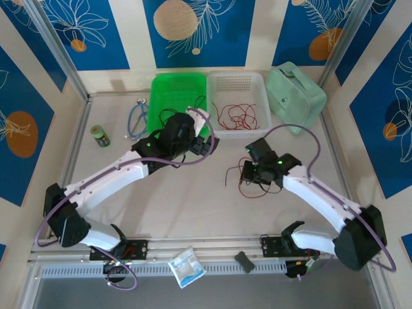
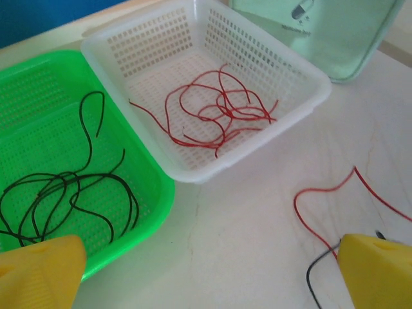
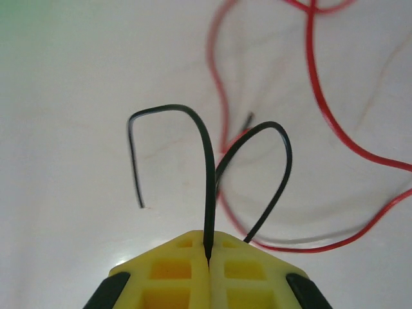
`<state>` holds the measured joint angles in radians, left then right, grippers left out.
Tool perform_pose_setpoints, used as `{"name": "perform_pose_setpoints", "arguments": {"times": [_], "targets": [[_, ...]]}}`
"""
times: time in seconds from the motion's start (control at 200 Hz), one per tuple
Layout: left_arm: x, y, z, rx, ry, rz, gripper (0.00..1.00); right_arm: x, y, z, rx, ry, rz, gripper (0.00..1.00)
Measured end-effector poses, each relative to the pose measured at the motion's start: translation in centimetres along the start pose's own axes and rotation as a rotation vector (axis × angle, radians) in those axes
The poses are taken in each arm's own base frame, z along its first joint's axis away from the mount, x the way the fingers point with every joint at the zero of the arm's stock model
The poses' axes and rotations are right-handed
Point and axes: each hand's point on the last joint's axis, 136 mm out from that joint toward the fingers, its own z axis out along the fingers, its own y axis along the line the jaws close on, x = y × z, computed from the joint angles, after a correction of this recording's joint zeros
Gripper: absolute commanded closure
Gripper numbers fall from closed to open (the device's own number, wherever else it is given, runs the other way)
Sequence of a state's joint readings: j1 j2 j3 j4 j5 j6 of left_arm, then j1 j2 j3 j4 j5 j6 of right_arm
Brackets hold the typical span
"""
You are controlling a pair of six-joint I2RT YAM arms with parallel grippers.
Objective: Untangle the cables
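Note:
Several loose black cables (image 2: 67, 187) lie in the green basket (image 2: 145, 212), and red cables (image 2: 219, 112) lie in the white basket (image 2: 302, 106) beside it. My left gripper (image 2: 209, 270) hangs open over bare table in front of both baskets, with nothing between its yellow fingers (image 2: 42, 270). A red cable (image 3: 322, 109) and a black cable (image 3: 207, 167) lie crossed on the table at centre right (image 1: 248, 187). My right gripper (image 3: 209, 248) is shut on the black cable, which arches up out of its fingertips.
A blue stethoscope (image 1: 137, 119) lies left of the green basket (image 1: 154, 96). A pale green pouch (image 1: 295, 96) stands right of the white basket (image 1: 265, 96). A small can (image 1: 100, 136) sits at far left. A white packet (image 1: 187, 265) and a dark block (image 1: 244, 261) lie on the near rail.

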<state>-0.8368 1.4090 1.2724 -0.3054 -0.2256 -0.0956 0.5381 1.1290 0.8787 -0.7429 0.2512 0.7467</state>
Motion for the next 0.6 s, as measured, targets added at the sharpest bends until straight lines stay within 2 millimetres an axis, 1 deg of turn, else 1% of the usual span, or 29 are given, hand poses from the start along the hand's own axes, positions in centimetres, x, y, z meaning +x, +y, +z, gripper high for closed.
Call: {"name": "perform_pose_setpoints", "arguments": {"times": [0.07, 0.155, 0.26, 0.345, 0.42, 0.48, 0.6], "targets": [[1.0, -0.5, -0.7, 0.031, -0.009, 0.023, 0.11, -1.3, 1.0, -2.8, -0.103, -0.034, 0.011, 1.0], [2.2, -1.3, -1.5, 0.073, -0.018, 0.05, 0.18, -2.6, 1.7, -5.9, -0.206, -0.061, 0.014, 1.0], [2.8, -2.4, -2.4, 0.123, -0.043, 0.087, 0.23, -3.4, 2.4, -8.4, -0.293, -0.058, 0.002, 1.0], [2.6, -3.8, -3.1, 0.173, -0.067, 0.118, 0.24, -3.4, 3.0, -9.4, -0.347, -0.034, -0.015, 1.0], [2.2, -5.3, -3.5, 0.222, -0.089, 0.143, 0.26, -3.4, 3.5, -9.9, -0.384, -0.008, -0.025, 1.0], [2.3, -6.4, -3.7, 0.254, -0.094, 0.169, 0.28, -3.4, 3.8, -10.0, -0.409, 0.013, -0.028, 1.0], [3.0, -9.2, -3.9, 0.311, -0.087, 0.234, 0.32, -3.2, 4.3, -9.9, -0.445, 0.054, -0.024, 1.0]]}}
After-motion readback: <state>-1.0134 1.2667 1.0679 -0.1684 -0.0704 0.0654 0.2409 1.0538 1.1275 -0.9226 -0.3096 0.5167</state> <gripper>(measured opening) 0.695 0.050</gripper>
